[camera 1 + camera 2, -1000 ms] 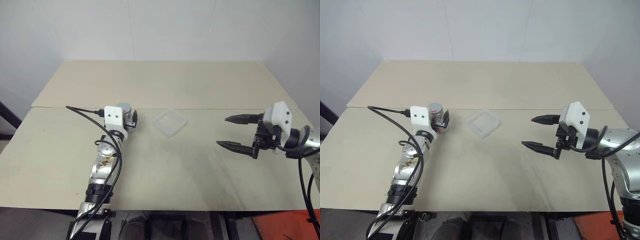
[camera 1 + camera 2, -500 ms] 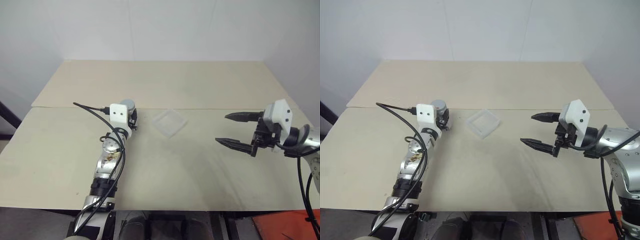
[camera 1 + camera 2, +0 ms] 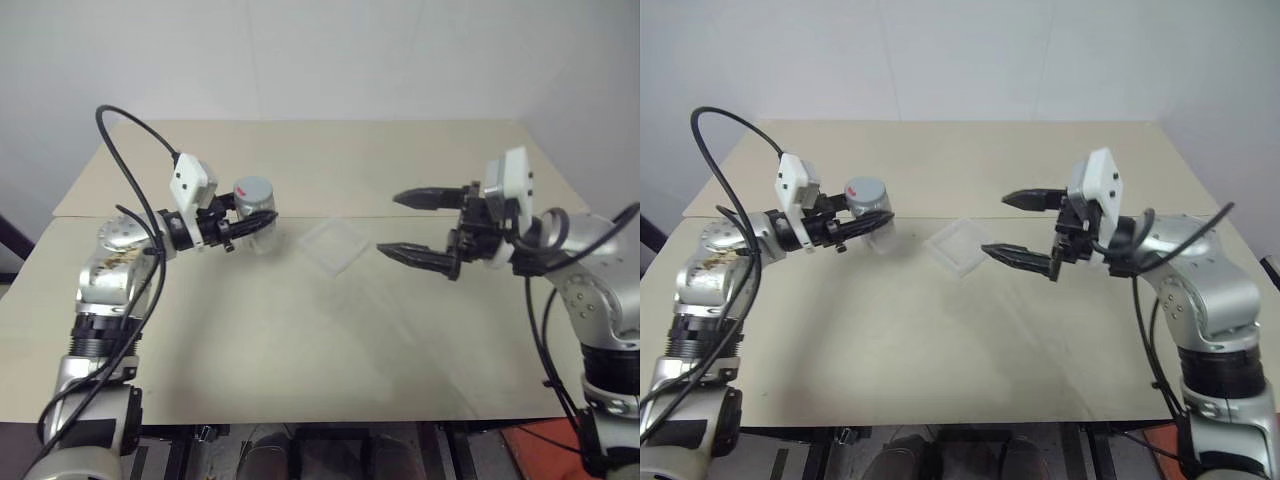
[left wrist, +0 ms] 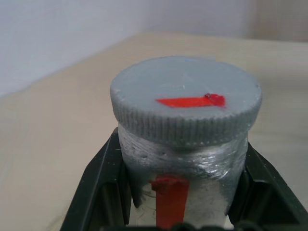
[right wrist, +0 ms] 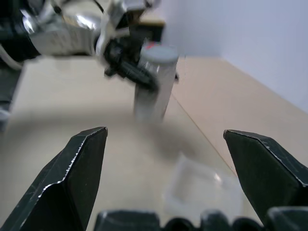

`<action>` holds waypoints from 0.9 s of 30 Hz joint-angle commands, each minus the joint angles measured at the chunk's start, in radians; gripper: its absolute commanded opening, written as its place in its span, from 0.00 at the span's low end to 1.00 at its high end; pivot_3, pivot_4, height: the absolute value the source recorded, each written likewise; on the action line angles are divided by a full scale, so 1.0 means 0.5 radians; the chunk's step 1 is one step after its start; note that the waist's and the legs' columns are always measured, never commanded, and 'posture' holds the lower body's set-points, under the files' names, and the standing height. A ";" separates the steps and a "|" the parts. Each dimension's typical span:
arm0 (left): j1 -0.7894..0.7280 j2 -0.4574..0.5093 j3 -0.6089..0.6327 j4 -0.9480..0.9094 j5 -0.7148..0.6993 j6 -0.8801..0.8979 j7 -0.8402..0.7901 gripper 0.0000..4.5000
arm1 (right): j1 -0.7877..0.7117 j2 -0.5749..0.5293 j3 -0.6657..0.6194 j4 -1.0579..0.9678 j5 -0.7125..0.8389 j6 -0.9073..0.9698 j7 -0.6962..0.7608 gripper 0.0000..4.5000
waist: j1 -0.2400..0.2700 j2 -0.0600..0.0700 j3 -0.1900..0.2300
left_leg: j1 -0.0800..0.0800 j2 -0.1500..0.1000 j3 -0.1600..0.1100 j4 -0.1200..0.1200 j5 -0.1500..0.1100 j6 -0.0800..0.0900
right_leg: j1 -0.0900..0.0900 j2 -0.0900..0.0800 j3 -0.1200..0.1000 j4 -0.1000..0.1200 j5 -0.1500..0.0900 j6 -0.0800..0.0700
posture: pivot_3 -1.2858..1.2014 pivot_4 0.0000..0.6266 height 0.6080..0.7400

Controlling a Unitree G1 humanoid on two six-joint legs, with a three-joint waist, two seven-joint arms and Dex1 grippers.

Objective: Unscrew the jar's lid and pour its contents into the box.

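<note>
My left gripper (image 3: 250, 222) is shut on the jar (image 3: 257, 212), a silvery cylinder with a red stripe (image 4: 169, 199), and holds it upright well clear of the table. The grey lid (image 4: 185, 103) with its red mark sits on the jar, above the black fingers (image 4: 98, 183). The clear box (image 3: 334, 245) lies on the table a little to the right of the jar. My right gripper (image 3: 389, 224) is open and level, pointing left at the jar, with its lower finger near the box's right edge. From the right wrist, the jar (image 5: 154, 86) shows ahead and the box (image 5: 204, 190) below.
The beige table (image 3: 320, 340) has a seam running across it behind the box. White walls close off the back. A black cable (image 3: 120, 125) loops up from the left arm.
The left arm has lifted the jar off the table and swung to point right. The right gripper, still open, has moved left and up toward the box.
</note>
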State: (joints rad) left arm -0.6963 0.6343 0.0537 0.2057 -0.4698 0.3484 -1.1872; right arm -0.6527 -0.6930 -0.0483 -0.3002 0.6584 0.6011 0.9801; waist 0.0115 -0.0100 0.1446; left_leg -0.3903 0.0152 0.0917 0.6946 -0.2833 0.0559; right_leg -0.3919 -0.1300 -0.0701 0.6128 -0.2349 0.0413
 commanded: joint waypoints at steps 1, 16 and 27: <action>-0.136 -0.080 -0.087 0.071 -0.033 -0.037 -0.197 0.46 | -0.161 0.109 0.076 -0.036 0.056 0.109 -0.093 1.00 | 0.005 0.000 0.000 | -0.001 0.000 -0.001 0.001 0.000 0.000 | 0.001 0.000 -0.001 0.000 0.000 0.000 | 0.52 0.24 1.00; -0.286 -0.367 -0.196 0.207 0.042 -0.194 -0.310 0.46 | -0.517 0.472 0.434 0.105 -0.237 0.401 -0.532 1.00 | -0.031 0.000 0.000 | -0.020 -0.003 0.001 0.002 0.003 -0.003 | -0.025 0.002 0.001 0.011 0.000 0.000 | 0.52 0.24 1.00; -0.270 -0.343 -0.174 0.178 0.048 -0.192 -0.309 0.46 | -0.556 0.531 0.421 0.191 -0.292 0.386 -0.505 1.00 | -0.048 0.000 0.000 | -0.020 -0.002 0.000 0.002 0.003 -0.003 | -0.025 0.002 0.001 0.011 0.000 0.000 | 0.52 0.24 1.00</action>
State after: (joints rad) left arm -0.8208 0.4519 -0.0546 0.3255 -0.4340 0.2652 -1.3352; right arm -0.8940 -0.4331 0.1855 -0.1847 0.5117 0.8046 0.7205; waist -0.0127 -0.0099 0.1446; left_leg -0.4001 0.0142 0.0919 0.6956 -0.2820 0.0547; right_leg -0.4044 -0.1289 -0.0696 0.6184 -0.2348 0.0412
